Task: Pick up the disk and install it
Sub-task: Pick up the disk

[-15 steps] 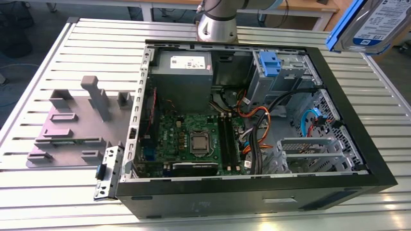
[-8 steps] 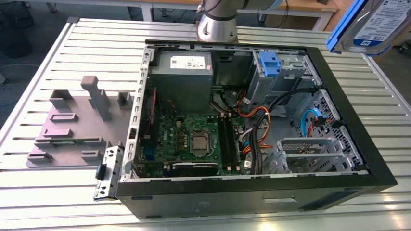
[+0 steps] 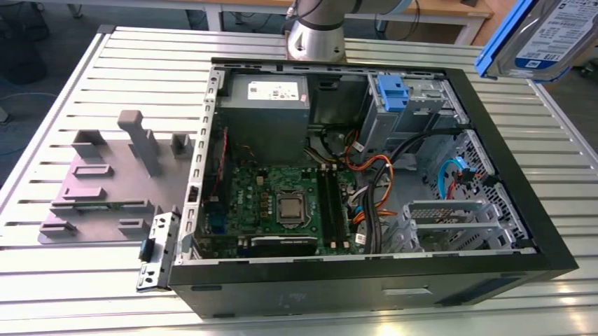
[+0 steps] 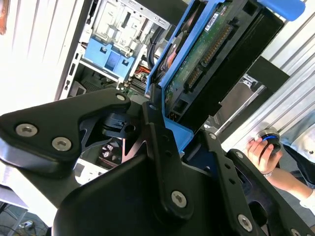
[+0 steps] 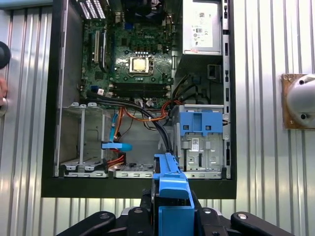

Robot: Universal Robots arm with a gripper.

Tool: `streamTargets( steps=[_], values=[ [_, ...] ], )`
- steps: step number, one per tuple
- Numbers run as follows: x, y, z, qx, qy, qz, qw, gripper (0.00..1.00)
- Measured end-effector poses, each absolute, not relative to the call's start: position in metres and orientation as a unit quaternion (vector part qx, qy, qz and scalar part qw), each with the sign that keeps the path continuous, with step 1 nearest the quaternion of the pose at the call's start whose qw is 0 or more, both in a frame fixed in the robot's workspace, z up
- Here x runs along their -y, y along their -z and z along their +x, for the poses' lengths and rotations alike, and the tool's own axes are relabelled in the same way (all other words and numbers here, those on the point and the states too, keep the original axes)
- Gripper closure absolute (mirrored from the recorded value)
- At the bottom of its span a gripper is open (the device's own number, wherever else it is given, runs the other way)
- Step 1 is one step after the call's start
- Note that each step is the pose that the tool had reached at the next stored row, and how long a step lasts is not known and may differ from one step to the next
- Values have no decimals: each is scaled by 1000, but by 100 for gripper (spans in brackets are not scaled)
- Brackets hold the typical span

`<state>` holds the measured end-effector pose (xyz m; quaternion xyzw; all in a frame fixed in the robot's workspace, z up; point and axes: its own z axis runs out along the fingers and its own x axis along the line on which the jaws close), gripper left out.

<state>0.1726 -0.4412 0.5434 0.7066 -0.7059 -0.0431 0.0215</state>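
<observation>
We find the gripper point(image 4: 179, 129) clamped on the disk point(image 4: 211, 54). In the second wrist view its black fingers point(image 4: 156, 129) press on either side of the blue carrier bracket. The drive's green circuit-board underside and connector edge reach out beyond them.

The disk is off the table and held in the air. In the exterior view it hangs tilted at the upper right point(image 3: 547, 35) with its label face showing. There it sits above the slatted metal table point(image 3: 112, 280), just past the corner of the open computer case point(image 3: 374, 290) on the exterior view's right.

In the first wrist view we see the disk point(image 5: 171, 189) edge-on over the case's black wall. It is near the grey drive bay point(image 5: 202, 152) and its blue latch point(image 5: 201, 122), but apart from both.

Inside the case lie the power supply point(image 3: 265, 94) and the motherboard point(image 3: 280, 203), both well apart from the disk.

In the second wrist view a person's hand point(image 4: 257, 153) rests on a round blue-and-black button point(image 4: 269, 137) beyond the gripper.
</observation>
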Motion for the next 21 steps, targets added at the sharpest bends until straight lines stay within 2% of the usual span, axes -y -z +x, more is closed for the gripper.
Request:
streamTargets(
  steps=[21],
  values=[
    [447,-543,173,706,43,707,21,63]
  ],
)
